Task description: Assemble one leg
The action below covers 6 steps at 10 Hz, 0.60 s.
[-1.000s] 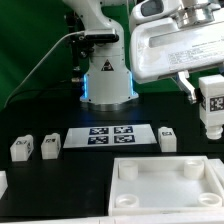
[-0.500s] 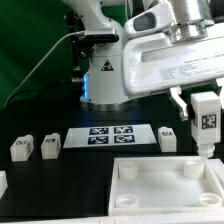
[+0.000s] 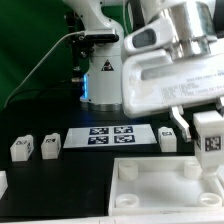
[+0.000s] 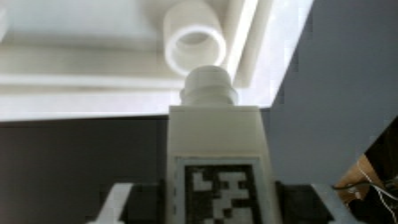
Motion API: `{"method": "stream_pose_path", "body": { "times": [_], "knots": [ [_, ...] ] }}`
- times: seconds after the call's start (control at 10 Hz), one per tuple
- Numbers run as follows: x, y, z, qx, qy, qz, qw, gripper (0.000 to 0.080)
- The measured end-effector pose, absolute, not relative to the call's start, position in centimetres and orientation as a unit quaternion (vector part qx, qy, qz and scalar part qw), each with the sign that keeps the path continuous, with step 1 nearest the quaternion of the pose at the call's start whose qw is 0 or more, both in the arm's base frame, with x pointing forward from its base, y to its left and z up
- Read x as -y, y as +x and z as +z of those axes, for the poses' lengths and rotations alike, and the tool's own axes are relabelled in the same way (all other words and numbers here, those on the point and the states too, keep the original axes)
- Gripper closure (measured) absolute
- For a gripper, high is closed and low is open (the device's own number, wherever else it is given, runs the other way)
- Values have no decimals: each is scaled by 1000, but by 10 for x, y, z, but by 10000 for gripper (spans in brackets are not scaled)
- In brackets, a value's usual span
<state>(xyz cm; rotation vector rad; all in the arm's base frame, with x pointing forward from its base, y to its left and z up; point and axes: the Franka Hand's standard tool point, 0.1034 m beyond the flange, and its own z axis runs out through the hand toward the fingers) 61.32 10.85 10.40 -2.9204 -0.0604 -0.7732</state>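
My gripper (image 3: pixel 208 126) is shut on a leg (image 3: pixel 210 142), a stubby white block with a black-and-white tag facing the camera. It holds the leg upright just above the near right corner of the large white rimmed panel (image 3: pixel 150 190). In the wrist view the leg (image 4: pixel 217 130) sits between the two fingers (image 4: pixel 125 203) of the gripper (image 4: pixel 221 206). Its rounded peg tip points at a round corner socket (image 4: pixel 196 45) of the panel (image 4: pixel 71 70) and lies close to it.
The marker board (image 3: pixel 113 137) lies behind the panel. Two loose legs (image 3: pixel 21 150) (image 3: pixel 50 145) stand at the exterior view's left and another (image 3: pixel 168 138) stands right of the marker board. The robot base (image 3: pixel 100 80) is at the back.
The gripper has come down with the leg, from well above the table to just over the panel's near right corner. The loose parts have not moved.
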Motion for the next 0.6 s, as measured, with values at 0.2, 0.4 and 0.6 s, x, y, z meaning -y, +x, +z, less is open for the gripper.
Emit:
{"method": "stream_pose_path", "body": {
  "times": [0.2, 0.4, 0.6],
  "knots": [
    [-109, 611, 90, 19, -967, -248, 60, 508],
    [-107, 612, 85, 18, -967, -246, 60, 508],
    [-106, 618, 82, 15, -965, -254, 60, 508]
  ]
}}
